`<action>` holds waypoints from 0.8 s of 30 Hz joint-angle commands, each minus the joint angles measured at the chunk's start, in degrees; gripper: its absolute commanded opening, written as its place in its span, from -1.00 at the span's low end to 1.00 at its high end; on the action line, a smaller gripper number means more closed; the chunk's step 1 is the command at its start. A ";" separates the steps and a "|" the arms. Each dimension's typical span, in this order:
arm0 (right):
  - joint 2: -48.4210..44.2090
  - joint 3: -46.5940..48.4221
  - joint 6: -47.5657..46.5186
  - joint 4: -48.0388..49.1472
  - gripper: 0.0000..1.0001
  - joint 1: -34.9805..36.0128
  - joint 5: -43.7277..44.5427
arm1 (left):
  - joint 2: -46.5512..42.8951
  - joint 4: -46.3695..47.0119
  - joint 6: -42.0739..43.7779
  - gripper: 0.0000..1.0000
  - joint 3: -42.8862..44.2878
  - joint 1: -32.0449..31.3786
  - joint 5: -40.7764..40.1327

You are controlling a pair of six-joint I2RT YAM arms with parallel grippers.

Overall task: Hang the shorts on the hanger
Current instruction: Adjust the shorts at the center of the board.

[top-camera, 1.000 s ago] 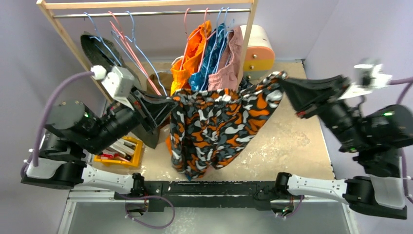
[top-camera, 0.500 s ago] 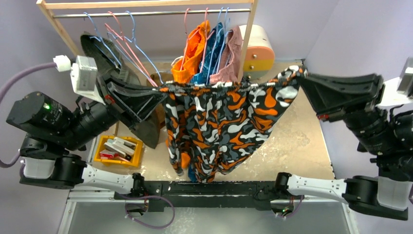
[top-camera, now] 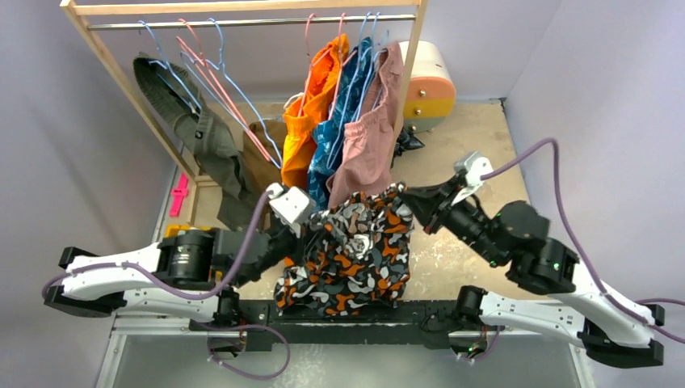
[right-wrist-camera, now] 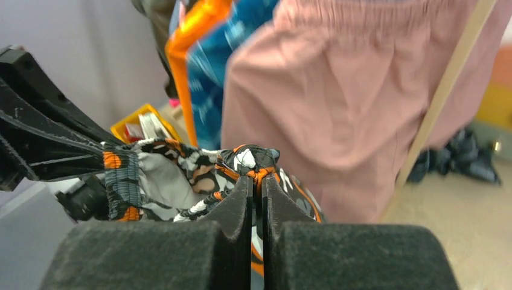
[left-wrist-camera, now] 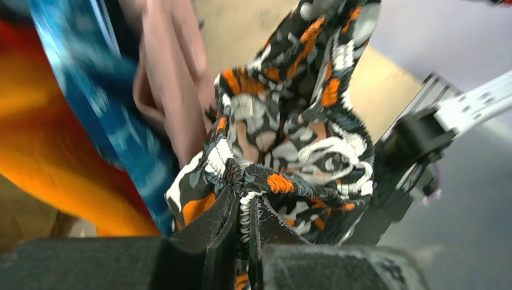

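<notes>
The camouflage shorts (top-camera: pixel 355 255) hang bunched between my two grippers, low over the table's front edge. My left gripper (top-camera: pixel 311 224) is shut on the gathered waistband, and the left wrist view shows the shorts (left-wrist-camera: pixel 296 121) pinched at its tips (left-wrist-camera: pixel 244 193). My right gripper (top-camera: pixel 409 200) is shut on the other end of the waistband; in the right wrist view its tips (right-wrist-camera: pixel 258 179) clamp the shorts (right-wrist-camera: pixel 175 169). The grippers are close together, so the band sags. Light-blue wire hangers (top-camera: pixel 242 103) hang bare on the rail at the back left, apart from both grippers.
The wooden rack (top-camera: pixel 242 6) also holds pink-red hangers (top-camera: pixel 202 69), orange shorts (top-camera: pixel 319 93), a blue garment (top-camera: pixel 343 121) and dusty-pink shorts (top-camera: pixel 367 145). A dark green garment (top-camera: pixel 194 129) drapes at left. A white and yellow drawer box (top-camera: pixel 426 77) stands at the back of the beige table (top-camera: pixel 485 226).
Both arms came down and inward from a high, wide spread. The shorts, stretched taut between them before, now hang slack and bunched near the front edge.
</notes>
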 commanded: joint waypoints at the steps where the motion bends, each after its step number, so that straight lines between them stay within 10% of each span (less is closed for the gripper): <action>1: -5.70 -5.39 11.07 1.46 -1.00 -0.15 6.89 | -6.71 4.85 -11.80 -1.00 -8.99 -0.14 -4.63; 15: -7.76 -16.43 30.21 -8.68 -0.95 -0.14 6.03 | -2.91 4.29 -21.81 -1.00 -20.85 -0.06 -22.35; 20: -7.92 -16.38 30.14 -10.15 -0.03 -0.19 2.74 | -2.32 5.78 -21.61 -1.00 -22.94 -0.14 -20.31; 24: -6.40 -12.16 27.94 -12.41 0.26 -0.19 3.41 | -3.69 6.20 -22.30 -1.00 -24.58 -0.10 -19.82</action>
